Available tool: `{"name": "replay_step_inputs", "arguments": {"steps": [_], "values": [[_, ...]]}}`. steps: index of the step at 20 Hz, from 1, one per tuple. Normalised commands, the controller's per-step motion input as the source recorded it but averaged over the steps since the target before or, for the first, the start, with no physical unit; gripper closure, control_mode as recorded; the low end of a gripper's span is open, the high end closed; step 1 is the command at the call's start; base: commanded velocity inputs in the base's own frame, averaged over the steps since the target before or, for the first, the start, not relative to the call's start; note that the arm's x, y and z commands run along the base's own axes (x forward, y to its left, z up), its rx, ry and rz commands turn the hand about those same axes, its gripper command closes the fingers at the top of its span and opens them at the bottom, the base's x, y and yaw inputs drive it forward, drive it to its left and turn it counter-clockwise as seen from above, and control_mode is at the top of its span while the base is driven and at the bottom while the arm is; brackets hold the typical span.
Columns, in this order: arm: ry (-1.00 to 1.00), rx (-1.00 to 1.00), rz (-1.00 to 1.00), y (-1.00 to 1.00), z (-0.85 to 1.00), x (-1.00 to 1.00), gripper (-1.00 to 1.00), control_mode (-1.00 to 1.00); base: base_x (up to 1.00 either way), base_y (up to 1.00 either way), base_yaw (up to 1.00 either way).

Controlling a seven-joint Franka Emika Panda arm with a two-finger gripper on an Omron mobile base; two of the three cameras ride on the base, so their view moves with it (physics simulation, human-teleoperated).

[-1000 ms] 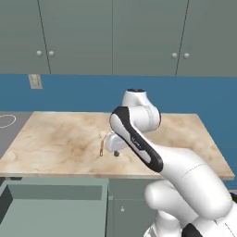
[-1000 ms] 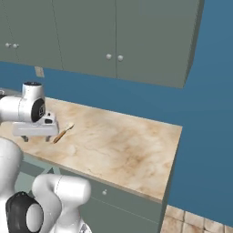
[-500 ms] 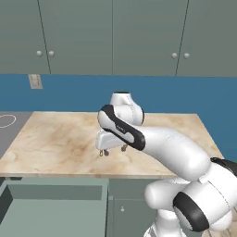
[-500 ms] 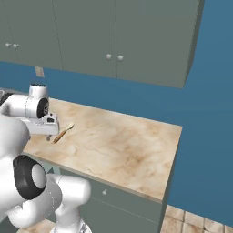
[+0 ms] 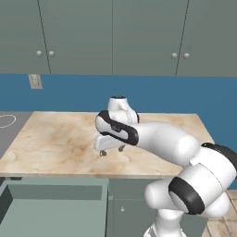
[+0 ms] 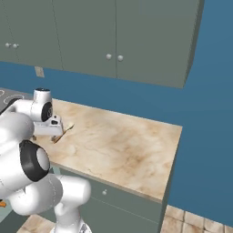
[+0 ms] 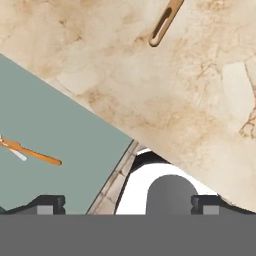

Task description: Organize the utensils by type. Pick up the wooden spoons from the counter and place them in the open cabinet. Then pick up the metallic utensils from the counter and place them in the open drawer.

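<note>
The claw (image 5: 112, 150) hangs low over the bench (image 5: 55, 139), near the middle of its front edge, pointing down, with the arm bent over it from the right of the left base view. Its jaws are spread wide and grip nothing: in the hand view the two dark fingertips (image 7: 47, 202) stand far apart at the bottom with bare space between them. A spoon (image 6: 62, 133) lies flat on the bench just beside the claw, on its far side and close to the front edge. In the hand view only the spoon's brown handle end with a long slot (image 7: 164, 22) shows at the top edge, well clear of the fingertips. Below the bench's front edge the drawer (image 5: 51, 208) stands pulled out, left of the robot's base. On its grey-green floor lies a thin orange-brown utensil (image 7: 32, 152) with a small pale piece touching its left end; which kind of utensil cannot be told. Above the bench, against the blue wall, the cabinets (image 5: 111, 37) have their doors shut
</note>
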Motion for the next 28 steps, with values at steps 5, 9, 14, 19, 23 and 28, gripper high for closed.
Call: {"name": "replay_step_inputs", "arguments": {"steps": [5,9,14,19,23,28], "values": [[-0.20,0.00,-0.03,0.00,-0.34,0.23,-1.00,-1.00,0.00,0.00,0.00],[-0.03,0.00,-0.03,0.00,-0.06,0.13,-1.00,-1.00,0.00,0.00,0.00],[0.10,0.00,-0.07,0.03,0.01,0.18,-1.00,-1.00,0.00,0.00,0.00],[0.06,0.00,-0.09,0.08,-0.01,0.24,-1.00,-1.00,0.00,0.00,0.00],[-0.01,0.00,-0.09,0.16,-0.23,0.27,-1.00,-1.00,0.00,0.00,0.00],[0.00,0.00,-0.09,0.04,-0.23,0.26,-1.00,-1.00,0.00,0.00,0.00]]}}
